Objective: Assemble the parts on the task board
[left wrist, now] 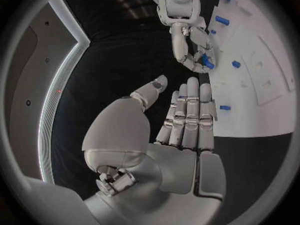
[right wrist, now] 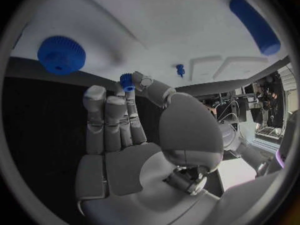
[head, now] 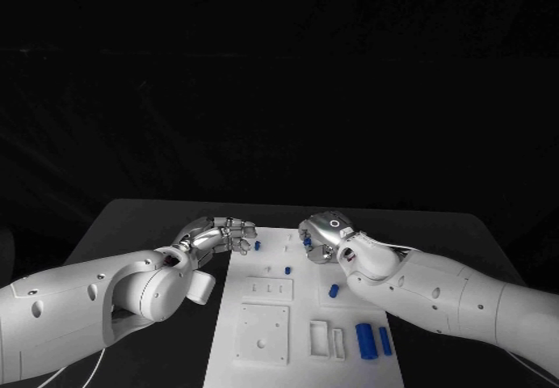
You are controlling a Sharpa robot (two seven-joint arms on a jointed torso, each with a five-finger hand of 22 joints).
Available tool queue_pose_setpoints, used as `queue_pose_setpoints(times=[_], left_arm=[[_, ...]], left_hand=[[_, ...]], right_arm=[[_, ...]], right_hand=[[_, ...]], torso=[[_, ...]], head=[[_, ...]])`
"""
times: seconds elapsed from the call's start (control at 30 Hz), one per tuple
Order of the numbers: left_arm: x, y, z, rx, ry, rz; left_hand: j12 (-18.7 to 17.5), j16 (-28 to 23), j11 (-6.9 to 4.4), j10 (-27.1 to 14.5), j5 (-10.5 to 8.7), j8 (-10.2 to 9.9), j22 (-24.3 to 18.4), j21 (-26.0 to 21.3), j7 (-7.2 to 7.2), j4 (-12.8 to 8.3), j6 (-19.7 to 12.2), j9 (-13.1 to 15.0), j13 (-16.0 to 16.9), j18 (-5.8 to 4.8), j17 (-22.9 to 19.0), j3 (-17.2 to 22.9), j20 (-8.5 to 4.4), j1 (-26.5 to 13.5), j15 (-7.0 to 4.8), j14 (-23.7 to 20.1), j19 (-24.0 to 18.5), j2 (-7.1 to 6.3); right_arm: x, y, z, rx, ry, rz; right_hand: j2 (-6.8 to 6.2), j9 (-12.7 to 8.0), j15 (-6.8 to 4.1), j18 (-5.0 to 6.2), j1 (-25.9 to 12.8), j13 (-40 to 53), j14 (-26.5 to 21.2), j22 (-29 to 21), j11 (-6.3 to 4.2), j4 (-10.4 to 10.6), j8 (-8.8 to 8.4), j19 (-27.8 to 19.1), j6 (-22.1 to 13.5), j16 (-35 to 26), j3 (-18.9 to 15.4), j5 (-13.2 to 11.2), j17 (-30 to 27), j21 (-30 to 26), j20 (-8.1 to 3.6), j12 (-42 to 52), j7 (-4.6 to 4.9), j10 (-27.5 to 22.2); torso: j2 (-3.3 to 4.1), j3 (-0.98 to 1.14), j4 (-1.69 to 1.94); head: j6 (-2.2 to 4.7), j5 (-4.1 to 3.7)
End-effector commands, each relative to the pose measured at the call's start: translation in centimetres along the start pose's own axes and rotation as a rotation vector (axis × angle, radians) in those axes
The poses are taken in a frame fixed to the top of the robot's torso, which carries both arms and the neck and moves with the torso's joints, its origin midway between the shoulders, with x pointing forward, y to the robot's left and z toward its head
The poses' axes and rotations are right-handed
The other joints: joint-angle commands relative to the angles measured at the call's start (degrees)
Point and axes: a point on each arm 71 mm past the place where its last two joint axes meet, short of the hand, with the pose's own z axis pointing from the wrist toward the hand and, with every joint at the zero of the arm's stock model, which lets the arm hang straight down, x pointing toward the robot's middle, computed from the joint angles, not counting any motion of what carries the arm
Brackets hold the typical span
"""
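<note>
Hands are working at the far end of the task board (head: 305, 356), the white plate lying lengthwise down the middle of the black tabletop (head: 140, 222). The right hand (head: 326, 236) is reaching in over the board's far right corner and is pinching a small blue gear (right wrist: 127, 81) between its thumb and a fingertip, while its other fingers (right wrist: 106, 116) are standing straight and close together beside it. The left wrist view is showing the same hand from across the board, with a blue piece caught in its curled fingertips. The left hand (head: 219, 237) is hovering at the board's far left edge; it is holding nothing, its fingers (left wrist: 190, 116) lying flat side by side and the thumb standing apart from them.

Other blue parts are lying spread over the board. A large blue gear (right wrist: 61, 55) is sitting flat on the white surface near the right hand, and a small blue peg (right wrist: 180, 70) is standing up from the plate just beyond the pinched gear. Two blue cylinders (head: 366, 340) are lying side by side near the board's near right corner, just beside a pair of raised white blocks (head: 326, 339). Another short blue part (head: 334, 290) is resting mid-board on the right side. A square white fixture (head: 263, 334) is taking up the near left portion of the plate.
</note>
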Motion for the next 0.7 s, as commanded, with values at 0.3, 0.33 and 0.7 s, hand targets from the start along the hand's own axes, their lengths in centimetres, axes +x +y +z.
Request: queue_pose_setpoints(times=[0.3,0.33,0.7], left_arm=[[0.4,-0.1,0.3,0.007,0.016,-0.007],[0.4,-0.1,0.3,0.007,0.016,-0.007],[0.8,-0.2,0.3,0.008,0.025,-0.009]], left_hand=[[-0.4,0.3,0.03,0.4,-0.39,-0.3,1.2,0.3,0.23,-0.1,0.2,-0.1,0.0,0.68,0.1,0.3,-0.21,-0.6,-0.12,-0.3,0.0,-0.15],[-0.4,0.3,0.03,0.4,-0.39,-0.3,1.2,0.3,0.23,-0.1,0.2,-0.1,0.0,0.68,0.1,0.3,-0.21,-0.6,-0.12,-0.3,0.0,-0.14],[-0.4,0.4,0.03,0.4,-0.40,-0.3,1.2,0.3,0.23,-0.1,0.2,-0.1,0.0,0.69,0.1,0.3,-0.21,-0.7,-0.12,-0.3,-0.1,-0.15]], right_arm=[[-0.8,1.4,1.3,0.000,-0.088,-0.013],[-0.8,1.5,1.4,0.001,-0.088,-0.014],[-0.8,1.7,2.6,0.006,-0.087,-0.030]], right_hand=[[-0.23,0.2,-1.60,4.87,0.4,2.6,-1.1,1.2,-1.56,0.0,0.04,0.8,0.6,0.2,0.5,0.2,-0.1,0.5,-1.25,0.0,0.04,5.0],[-0.24,0.2,-1.60,4.87,0.4,2.6,-1.1,1.2,-1.55,0.0,0.04,0.8,0.6,0.2,0.5,0.2,-0.2,0.5,-1.25,0.0,0.04,5.0],[-0.38,0.3,-1.56,4.87,0.3,2.8,-1.1,1.2,-1.51,0.1,-0.05,0.8,0.6,0.2,0.7,0.2,-0.2,0.6,-1.25,-0.1,0.05,4.9]], torso=[[0.14,-0.10,0.22],[0.14,-0.11,0.21],[0.25,-0.21,0.22]], head=[[0.32,-0.04],[0.33,-0.03],[0.53,-0.01]])
